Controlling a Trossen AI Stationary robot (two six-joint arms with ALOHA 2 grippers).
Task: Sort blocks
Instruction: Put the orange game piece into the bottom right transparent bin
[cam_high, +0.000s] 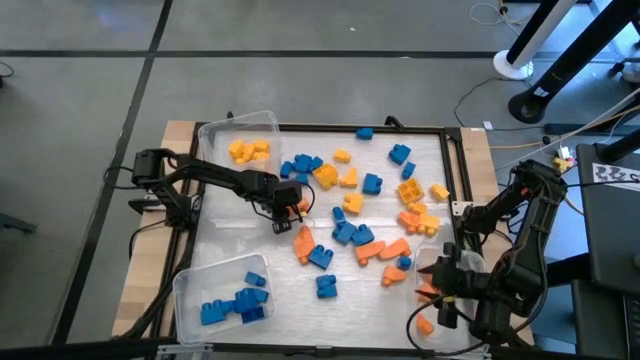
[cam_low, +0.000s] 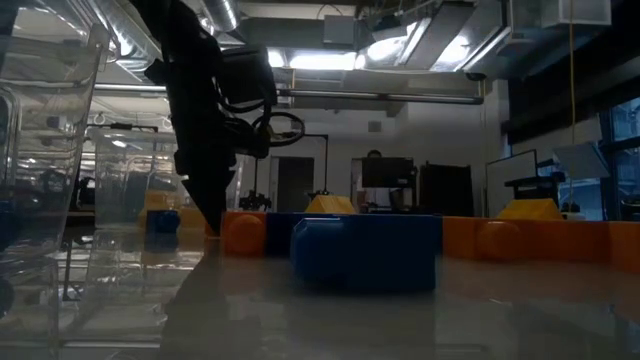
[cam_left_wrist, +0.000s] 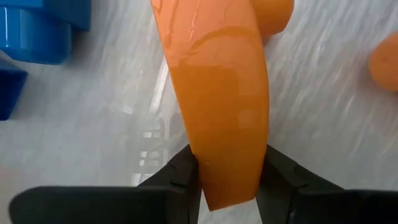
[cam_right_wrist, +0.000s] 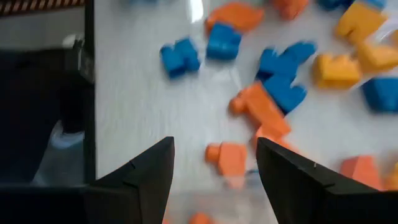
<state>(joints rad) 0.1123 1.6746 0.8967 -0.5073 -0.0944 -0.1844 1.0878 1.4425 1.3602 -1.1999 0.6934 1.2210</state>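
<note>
Blue, orange and yellow blocks (cam_high: 360, 215) lie scattered over the white table top. My left gripper (cam_high: 288, 208) points down at mid-table, shut on an orange block (cam_left_wrist: 217, 93); in the low view it stands dark (cam_low: 208, 205) at table level. My right gripper (cam_high: 440, 288) hovers open above the near right corner, nothing between its fingers (cam_right_wrist: 214, 171). Below it lie orange blocks (cam_right_wrist: 231, 158) in a clear bin. My left gripper pinches the orange block between its two fingers (cam_left_wrist: 181, 177), on the block's two long sides at one end (cam_left_wrist: 214, 186). The fingers come steeply from above and lie across the block. The rest of the block stretches away from the fingers and seems to lie on the table.
A clear bin with yellow blocks (cam_high: 245, 150) stands at the far left, one with blue blocks (cam_high: 230, 300) at the near left, and a third with orange blocks (cam_high: 428, 300) under my right arm. A black frame (cam_high: 455, 180) borders the table top. A blue block (cam_low: 365, 250) lies near the low camera.
</note>
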